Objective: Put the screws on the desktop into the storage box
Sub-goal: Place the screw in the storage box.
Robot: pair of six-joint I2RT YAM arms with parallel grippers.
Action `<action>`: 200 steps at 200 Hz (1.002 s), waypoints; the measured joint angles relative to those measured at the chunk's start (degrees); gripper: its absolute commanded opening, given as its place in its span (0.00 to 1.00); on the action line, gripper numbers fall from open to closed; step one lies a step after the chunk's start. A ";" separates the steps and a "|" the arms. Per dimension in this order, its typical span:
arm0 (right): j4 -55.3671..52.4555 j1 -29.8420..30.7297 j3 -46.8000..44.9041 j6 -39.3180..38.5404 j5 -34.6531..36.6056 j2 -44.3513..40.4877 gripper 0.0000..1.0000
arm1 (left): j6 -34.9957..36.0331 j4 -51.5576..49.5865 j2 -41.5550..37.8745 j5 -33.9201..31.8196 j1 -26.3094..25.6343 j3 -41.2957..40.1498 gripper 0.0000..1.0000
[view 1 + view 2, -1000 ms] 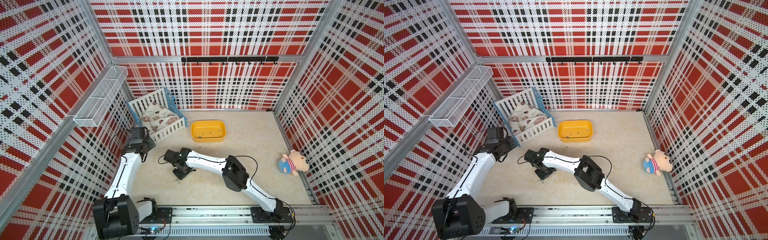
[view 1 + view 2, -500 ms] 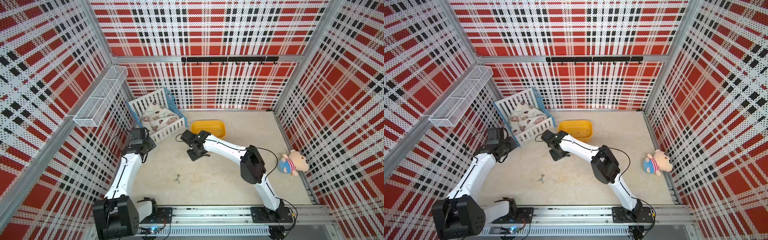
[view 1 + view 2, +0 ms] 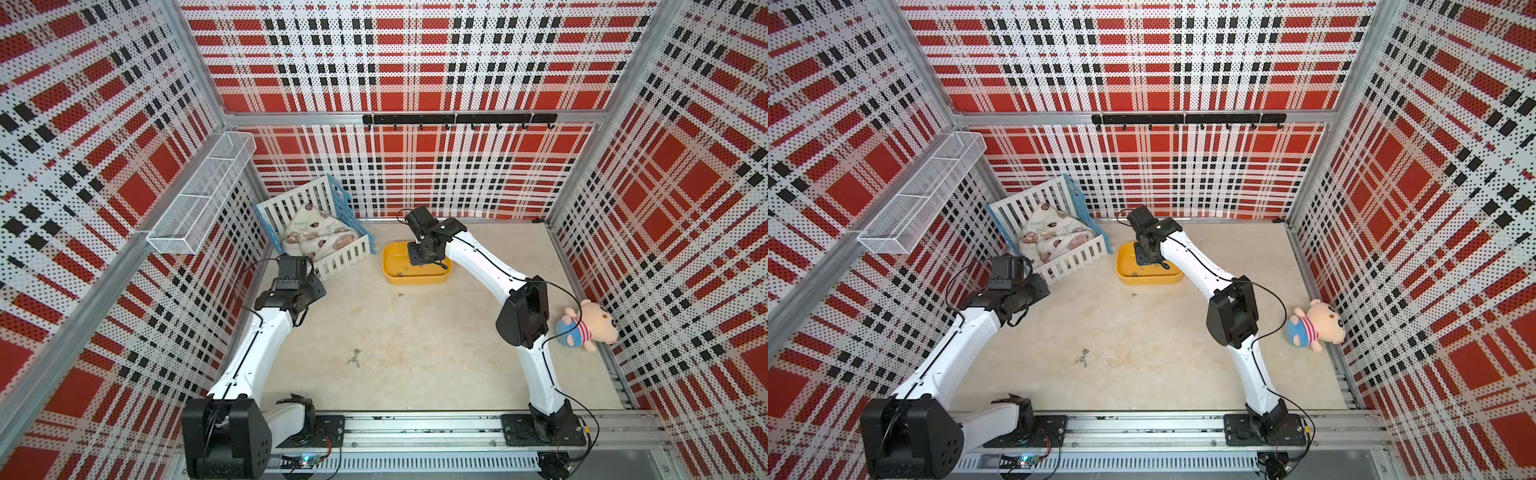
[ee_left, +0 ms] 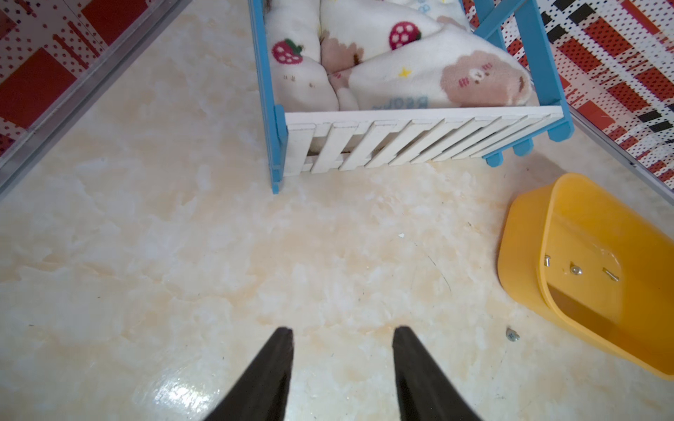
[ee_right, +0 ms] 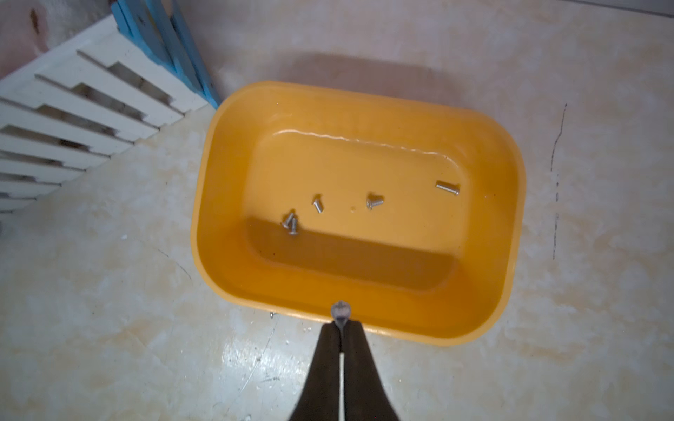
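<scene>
The right pincer (image 5: pixel 341 324) has crossed in the last second from the pile of screws (image 3: pixel 354 358) at the front of the desktop (image 3: pixel 436 374) to the yellow box (image 5: pixel 204 175) at the back. Its jaws are pressed together on one screw (image 5: pixel 340 311), head poking past the tips, over the box's near wall.

Judgement: carry done, release pending; a shade farther in would be safer.

About five dropped screws (image 5: pixel 375 201) lie on the box floor. A stray screw (image 4: pixel 512 334) lies just outside the box. The left pincer (image 4: pixel 343 333) is roughly half open and empty, above bare desktop near the crib (image 4: pixel 401 142).

Hard to make out:
- The top views hide the right tips.
- The pile's count is unclear.
- The held screw is blurred.
- The left wrist view cuts off the box.
</scene>
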 measured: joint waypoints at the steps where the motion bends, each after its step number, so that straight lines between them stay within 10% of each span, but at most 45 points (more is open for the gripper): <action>1: 0.00 -0.09 0.20 0.02 0.02 0.13 0.00 | -0.02 0.02 0.00 -0.02 -0.04 0.00 0.51; 200: -0.35 -6.60 8.61 0.66 -3.26 18.93 0.10 | -1.70 -1.79 1.20 -3.08 -4.68 2.36 0.51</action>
